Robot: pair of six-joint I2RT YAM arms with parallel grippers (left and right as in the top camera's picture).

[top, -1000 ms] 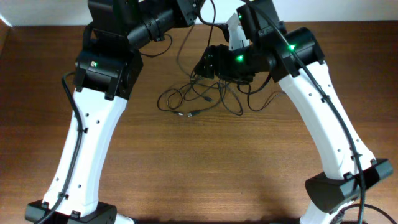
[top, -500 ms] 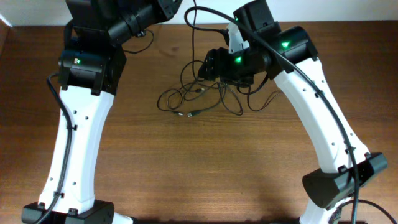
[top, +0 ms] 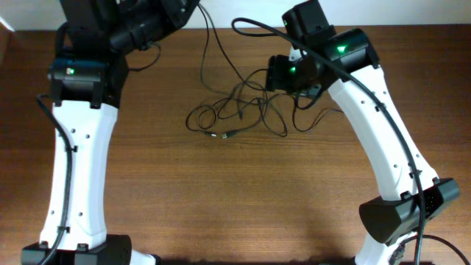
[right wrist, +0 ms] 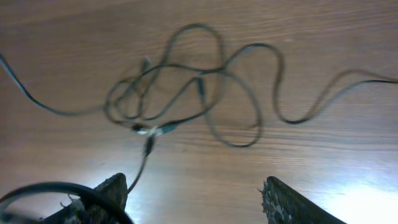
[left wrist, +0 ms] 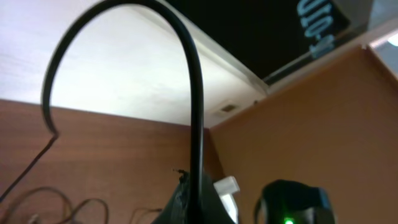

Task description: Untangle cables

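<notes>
The cables (top: 235, 114) lie as a loose tangle of thin black cords on the brown table, with a small silvery plug (top: 228, 135) at the front. One cord (top: 207, 51) rises from the tangle to my left gripper (top: 190, 7) at the top edge. In the left wrist view that gripper (left wrist: 189, 199) is shut on this cord (left wrist: 198, 112), which arcs up and over to the left. My right gripper (top: 276, 73) hovers just right of the tangle. In the right wrist view it (right wrist: 196, 199) is open and empty, with the tangle (right wrist: 180, 93) ahead of it.
The table (top: 243, 199) is brown wood. A pale wall runs along its far edge (top: 412, 11). Both white arms stand at the front corners. A cord loop (top: 313, 118) trails right under the right arm.
My left arm has swung left and pulled one cord out of the tangle, leaving it slack. My right gripper has backed off to the right, away from the tangle.
</notes>
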